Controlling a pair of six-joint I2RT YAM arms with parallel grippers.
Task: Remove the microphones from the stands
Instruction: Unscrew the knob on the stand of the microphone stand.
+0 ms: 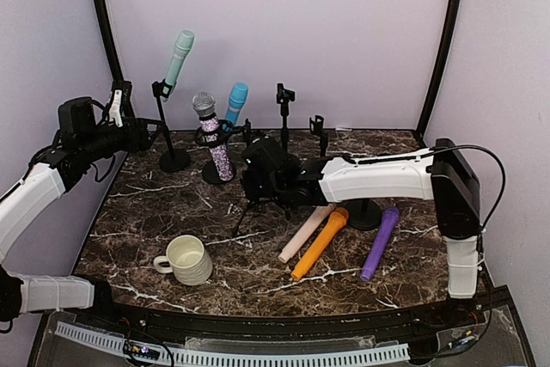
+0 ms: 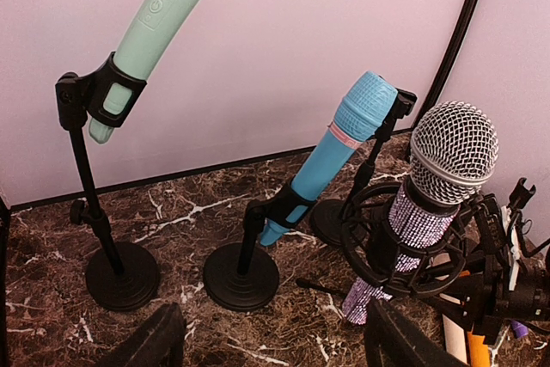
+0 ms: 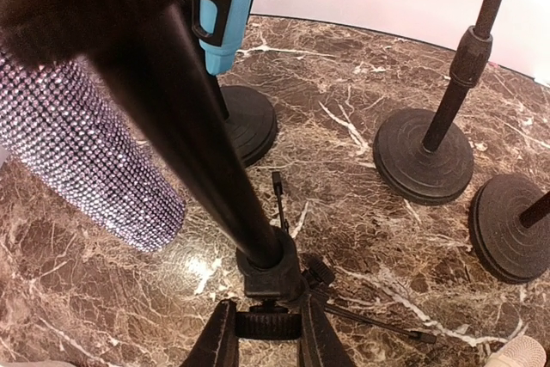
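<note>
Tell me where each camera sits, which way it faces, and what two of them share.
Top external: above and behind the arm bases, looking down over the marble table; left arm and right arm show.
Left wrist: at the table's left edge, facing back and right at the mint microphone, blue microphone and sparkly microphone; open left gripper at bottom.
Right wrist: low, looking down the tripod stand that the right gripper is shut on.
Shared: both wrist views catch the blue and sparkly microphones.
</note>
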